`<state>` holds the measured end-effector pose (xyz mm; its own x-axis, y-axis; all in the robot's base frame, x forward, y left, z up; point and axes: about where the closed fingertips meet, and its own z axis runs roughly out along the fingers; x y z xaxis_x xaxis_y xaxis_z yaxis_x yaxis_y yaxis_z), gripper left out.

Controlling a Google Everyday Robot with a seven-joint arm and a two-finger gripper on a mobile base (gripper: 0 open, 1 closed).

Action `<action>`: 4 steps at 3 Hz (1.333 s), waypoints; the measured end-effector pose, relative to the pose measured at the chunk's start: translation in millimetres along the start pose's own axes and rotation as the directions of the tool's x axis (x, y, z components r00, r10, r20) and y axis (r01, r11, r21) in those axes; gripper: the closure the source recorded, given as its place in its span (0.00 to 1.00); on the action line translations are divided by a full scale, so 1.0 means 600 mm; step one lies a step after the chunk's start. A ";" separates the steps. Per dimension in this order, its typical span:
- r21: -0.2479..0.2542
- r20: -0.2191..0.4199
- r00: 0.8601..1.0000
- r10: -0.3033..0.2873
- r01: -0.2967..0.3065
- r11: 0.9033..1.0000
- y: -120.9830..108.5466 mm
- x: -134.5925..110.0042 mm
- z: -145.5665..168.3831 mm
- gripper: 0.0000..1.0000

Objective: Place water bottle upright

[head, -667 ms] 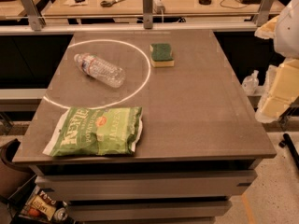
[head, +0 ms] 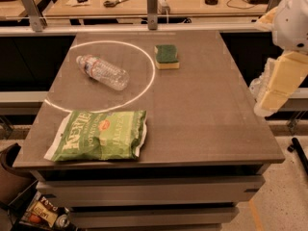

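I'm seeing the water bottle (head: 102, 72) lying sideways on the bench (head: 202, 119), hand (head: 263, 100) hanging beyond its edge, well apart (fully open), so I'm planning a mid-body grab, tipping cap-up.

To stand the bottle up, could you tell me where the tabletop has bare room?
Widest bare patch: the right half of the table, between the green sponge, the Kettle chip bag and the right edge, beside which the end effector hangs. A smaller one lies inside the white circle, right of the water bottle. The front left is crowded.
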<state>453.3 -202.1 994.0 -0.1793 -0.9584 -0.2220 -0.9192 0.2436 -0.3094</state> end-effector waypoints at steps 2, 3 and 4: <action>-0.022 0.076 0.997 0.022 -0.021 1.000 -0.060 -0.101 0.014 0.00; -0.081 0.113 0.981 0.154 -0.146 0.986 -0.092 -0.153 0.032 0.00; -0.120 0.132 0.948 0.288 -0.273 0.954 -0.125 -0.207 0.061 0.00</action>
<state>557.1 -96.0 1010.6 -0.3888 -0.8192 -0.4217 -0.8702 0.4768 -0.1239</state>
